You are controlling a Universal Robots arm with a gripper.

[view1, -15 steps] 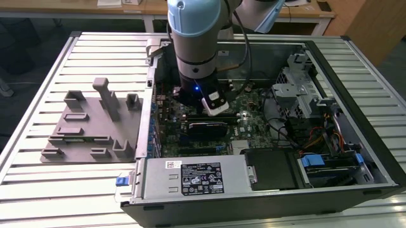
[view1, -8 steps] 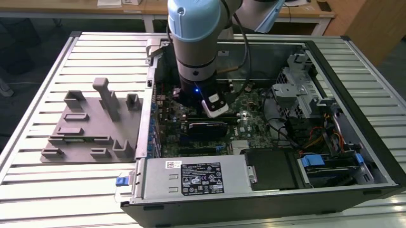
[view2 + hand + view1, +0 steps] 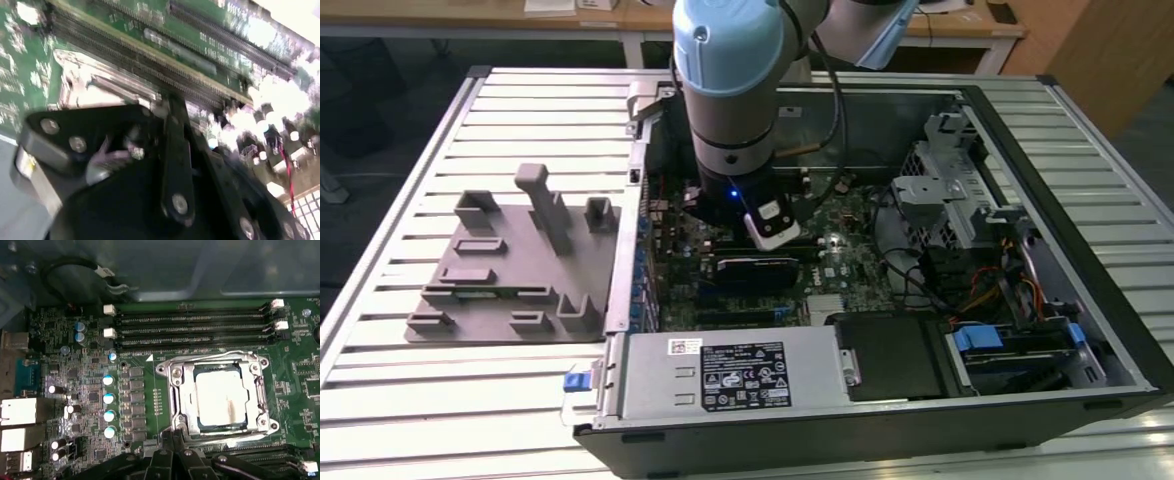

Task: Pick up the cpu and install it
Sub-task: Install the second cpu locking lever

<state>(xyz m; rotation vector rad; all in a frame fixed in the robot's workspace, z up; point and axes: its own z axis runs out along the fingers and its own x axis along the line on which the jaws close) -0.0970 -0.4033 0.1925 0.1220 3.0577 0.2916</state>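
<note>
The cpu (image 3: 221,396), a flat silver square, lies level, seated inside the metal-framed socket (image 3: 176,390).

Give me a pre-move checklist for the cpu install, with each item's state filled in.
1. cpu lying inside the socket frame: ok in the first wrist view; it looks square to the frame.
2. Fully seated in the socket: cannot tell.
3. claw close above the socket's edge: ok.
4. Claw empty: ok, it is shut on nothing.
5. Memory slots beside the socket free of stray parts: ok.
6. Arm inside the open computer case, not touching its walls: ok in the exterior view.
</note>
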